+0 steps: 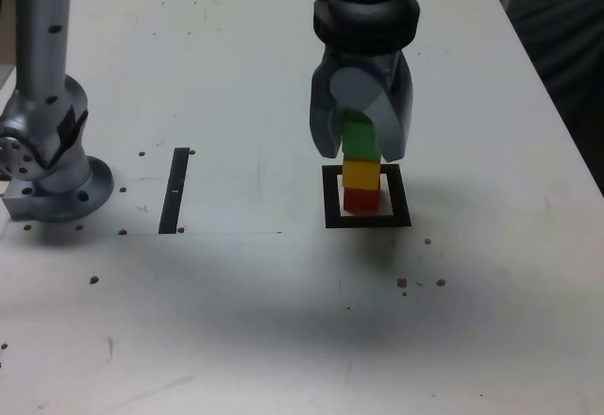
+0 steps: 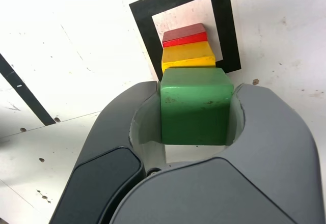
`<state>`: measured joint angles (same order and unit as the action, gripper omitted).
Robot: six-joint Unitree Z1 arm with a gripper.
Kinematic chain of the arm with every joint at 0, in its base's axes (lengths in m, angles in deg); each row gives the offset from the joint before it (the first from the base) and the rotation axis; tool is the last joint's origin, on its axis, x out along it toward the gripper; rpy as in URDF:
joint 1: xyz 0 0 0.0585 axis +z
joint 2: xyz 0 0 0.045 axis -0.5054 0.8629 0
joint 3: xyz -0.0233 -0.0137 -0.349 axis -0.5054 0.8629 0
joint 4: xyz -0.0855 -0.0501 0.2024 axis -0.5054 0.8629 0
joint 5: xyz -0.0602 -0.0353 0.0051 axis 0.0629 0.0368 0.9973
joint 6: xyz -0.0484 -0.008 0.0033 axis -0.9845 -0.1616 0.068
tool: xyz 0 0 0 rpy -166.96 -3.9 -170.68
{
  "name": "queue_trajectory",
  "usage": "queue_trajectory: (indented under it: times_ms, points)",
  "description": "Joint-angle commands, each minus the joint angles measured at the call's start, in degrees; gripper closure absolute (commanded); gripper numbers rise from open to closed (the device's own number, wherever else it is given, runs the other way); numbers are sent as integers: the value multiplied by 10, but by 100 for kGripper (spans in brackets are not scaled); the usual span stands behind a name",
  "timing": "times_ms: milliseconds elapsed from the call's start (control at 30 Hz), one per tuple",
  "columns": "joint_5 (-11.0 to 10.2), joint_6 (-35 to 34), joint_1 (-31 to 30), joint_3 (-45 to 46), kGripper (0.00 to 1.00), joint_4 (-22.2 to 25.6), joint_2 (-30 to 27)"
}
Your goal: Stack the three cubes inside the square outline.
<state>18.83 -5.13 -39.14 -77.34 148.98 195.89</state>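
The gripper [image 2: 196,107] is clamping the green cube [image 2: 195,104] between its two jaws, nearly closed around it. Beneath it, the yellow cube [image 2: 187,56] is sitting on the red cube [image 2: 184,34], both inside the square outline [image 2: 145,18] on the table [image 1: 236,75]. The green cube is looking seated on the yellow one, or very nearly. To finish well, the arm should be lining up the edges squarely, then opening gently and lifting straight up to avoid toppling the stack.

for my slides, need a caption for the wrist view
Claw shut on green cube above yellow cube and red cube inside square outline.
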Motion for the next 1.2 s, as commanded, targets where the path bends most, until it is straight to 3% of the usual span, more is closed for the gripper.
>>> queue_trajectory:
  times_ms: [0, 133, 200, 500, 800, 1167]
  points:
    - [2, 0, -1, 3, 55, -5, 2]
    - [1, 0, -1, 11, 14, -13, 1]
    - [1, 0, -1, 13, 2, -15, 0]
    - [-6, -1, -1, 21, 1, -17, -19]
    - [-26, -15, -1, 48, 0, -15, -72]
    - [-34, -57, -1, 161, 0, -15, -163]
